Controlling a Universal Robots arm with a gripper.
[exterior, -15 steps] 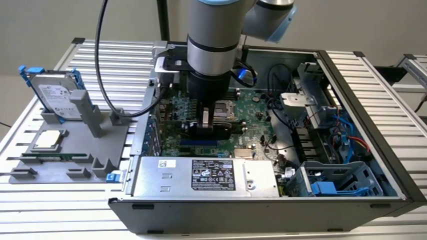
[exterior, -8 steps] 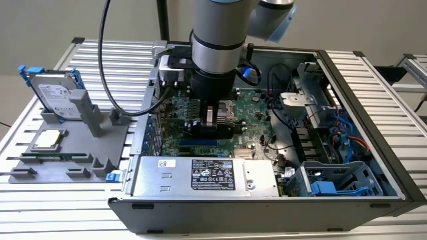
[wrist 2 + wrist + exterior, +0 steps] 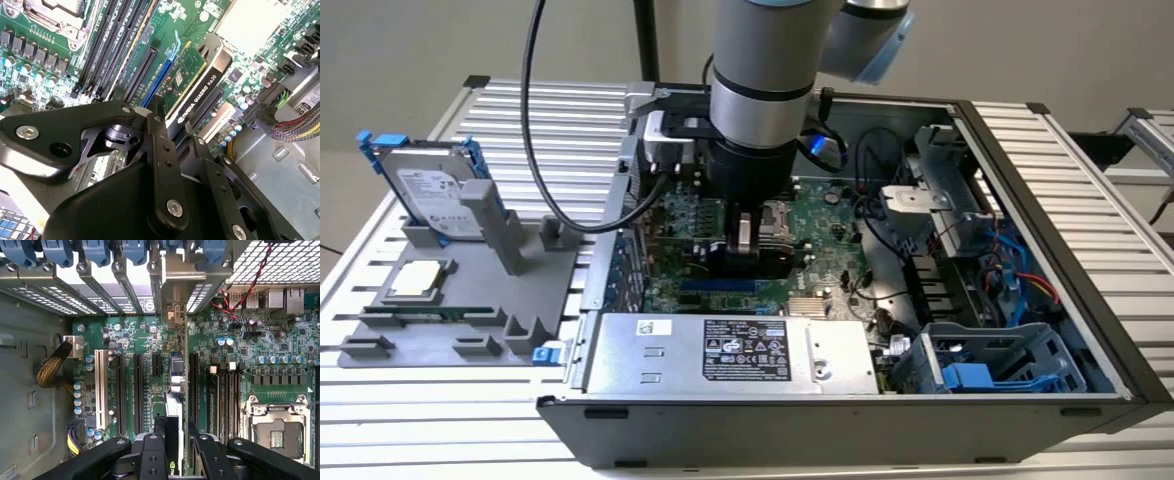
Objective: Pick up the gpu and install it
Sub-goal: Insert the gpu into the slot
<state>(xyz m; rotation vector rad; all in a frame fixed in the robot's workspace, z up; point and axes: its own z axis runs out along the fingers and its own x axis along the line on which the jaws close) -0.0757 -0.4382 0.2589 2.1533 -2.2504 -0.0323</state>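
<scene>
1. Pickup looks done: the gripper (image 3: 172,125) is closed on the gpu (image 3: 197,82), card standing on edge inside the computer case (image 3: 1067,170).
2. It sits over the motherboard (image 3: 150,345) slots, at about 6 o'clock from the arm (image 3: 767,60) in the exterior view.
3. Can't tell if it's fully seated; the gripper hasn't let go yet.

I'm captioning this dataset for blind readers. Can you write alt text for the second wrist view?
The black gripper holds the gpu edge-down over the green motherboard, beside a blue expansion slot.
</scene>
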